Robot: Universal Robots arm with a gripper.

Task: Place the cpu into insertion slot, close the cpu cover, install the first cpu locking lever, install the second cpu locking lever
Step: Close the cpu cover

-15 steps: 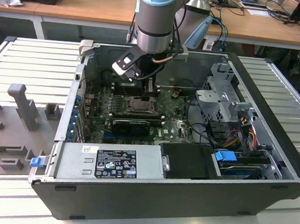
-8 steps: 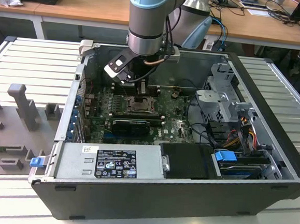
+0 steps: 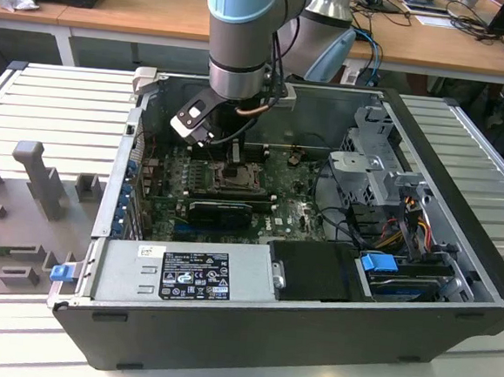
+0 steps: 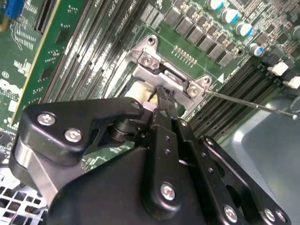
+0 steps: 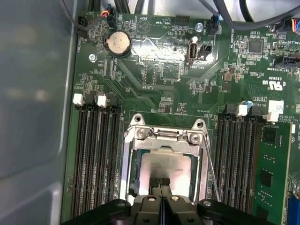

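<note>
- Here, the arm reaches down into an open computer case (image 3: 459,214) in the upper middle of the exterior view; the case sits on a slatted grey surface (image 3: 32,101).
- The claw (image 5: 160,183) has its two fingers pressed together, with nothing visible between them.
- Its tips are over the near edge of the chip (image 5: 166,164); whether they touch it I cannot tell.
- The chip lies flat in the socket (image 3: 235,178) on the green board (image 5: 154,79).
- The silver cover (image 5: 131,161) frames the chip, whose grey top shows through the window.
- A thin wire lever (image 5: 212,171) slants beside the cover.
- Long black memory slots (image 5: 96,159) flank the socket on both sides.
</note>
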